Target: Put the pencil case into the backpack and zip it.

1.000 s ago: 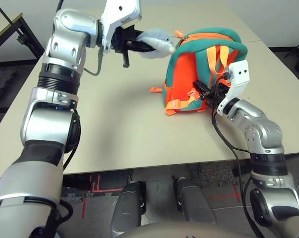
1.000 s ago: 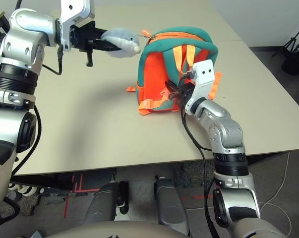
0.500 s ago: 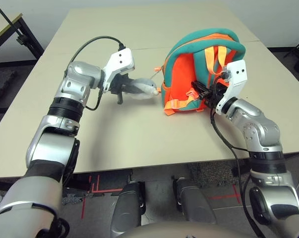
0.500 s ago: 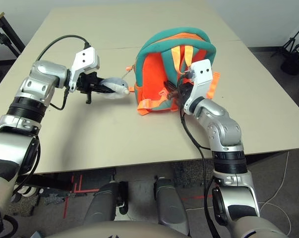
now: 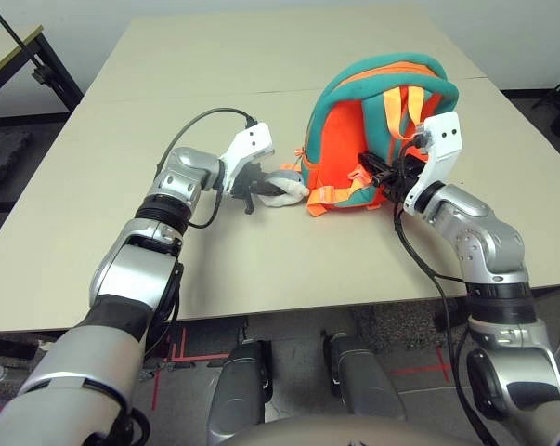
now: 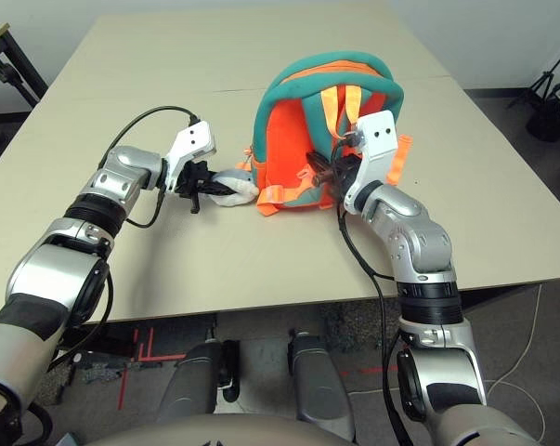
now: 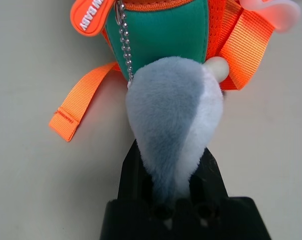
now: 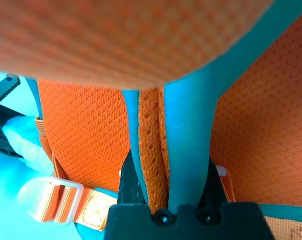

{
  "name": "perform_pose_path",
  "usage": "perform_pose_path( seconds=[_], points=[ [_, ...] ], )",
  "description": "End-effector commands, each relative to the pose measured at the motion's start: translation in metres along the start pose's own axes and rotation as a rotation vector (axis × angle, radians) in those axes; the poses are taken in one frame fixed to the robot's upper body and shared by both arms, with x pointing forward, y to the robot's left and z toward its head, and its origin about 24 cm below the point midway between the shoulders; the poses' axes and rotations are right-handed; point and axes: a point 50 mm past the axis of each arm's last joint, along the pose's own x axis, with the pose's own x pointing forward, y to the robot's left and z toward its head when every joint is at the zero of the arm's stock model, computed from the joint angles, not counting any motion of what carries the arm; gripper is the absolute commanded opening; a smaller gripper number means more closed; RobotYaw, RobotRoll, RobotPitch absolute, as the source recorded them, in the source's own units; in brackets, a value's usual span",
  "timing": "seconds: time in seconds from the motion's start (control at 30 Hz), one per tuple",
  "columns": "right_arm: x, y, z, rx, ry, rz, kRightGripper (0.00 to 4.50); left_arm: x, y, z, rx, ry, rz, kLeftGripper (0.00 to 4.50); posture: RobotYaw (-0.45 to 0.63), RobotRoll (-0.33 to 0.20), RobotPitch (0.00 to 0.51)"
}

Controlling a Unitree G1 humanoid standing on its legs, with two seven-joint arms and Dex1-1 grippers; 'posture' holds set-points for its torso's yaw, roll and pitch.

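Note:
The orange backpack [image 5: 343, 149] with teal trim stands upright right of the table's centre, its strap side toward me. A grey-white plush toy [image 5: 285, 186] hangs by a bead chain [image 7: 124, 45] from the backpack and lies on the table at its lower left corner. My left gripper [image 5: 264, 189] is shut on the plush toy, which fills the gap between its black fingers [image 7: 133, 172]. My right gripper [image 5: 376, 173] is shut on an orange-and-teal strap [image 8: 156, 130] at the pack's back. No pencil case shows in any view.
The beige table [image 5: 214, 269] has a seam across it behind the backpack, and its front edge runs close below both arms. Loose orange strap ends [image 7: 73, 112] lie on the table by the pack. A dark table frame [image 5: 38, 60] stands far left.
My left gripper came down from high above the table and inward, carrying the plush toy to the tabletop beside the backpack. The right gripper kept its hold in place.

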Motion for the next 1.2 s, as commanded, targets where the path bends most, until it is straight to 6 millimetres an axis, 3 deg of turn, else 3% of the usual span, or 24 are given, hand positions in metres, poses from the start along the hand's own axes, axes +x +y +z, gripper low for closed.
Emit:
perform_pose_path(
  seconds=[0.03,0.37,0.43,0.7,0.97,1.2],
  points=[
    [-0.001,0.002,-0.013,0.026,0.096,0.034,0.22,-0.002,0.001,0.000,-0.069,-0.013,-0.018,0.66,-0.15,0.000,0.119],
    [-0.031,-0.009,0.021,0.113,0.182,0.155,3.95,-0.060,0.005,0.025,-0.114,-0.161,-0.044,4.50,-0.13,0.000,0.124],
    [-0.040,-0.015,0.030,0.126,0.203,0.169,4.46,-0.072,0.004,0.028,-0.119,-0.178,-0.031,4.50,-0.13,0.000,0.127],
    [-0.068,-0.034,0.047,0.153,0.274,0.172,4.46,-0.094,-0.006,0.021,-0.160,-0.173,0.010,4.50,-0.13,0.000,0.136],
    [-0.083,-0.044,0.053,0.171,0.270,0.136,4.46,-0.105,-0.010,0.013,-0.205,-0.192,0.066,4.50,-0.14,0.000,0.140],
    [-0.100,-0.065,0.050,0.169,0.241,-0.014,4.46,-0.122,-0.010,0.002,-0.263,-0.259,0.190,4.50,-0.14,0.000,0.145]
  ],
)
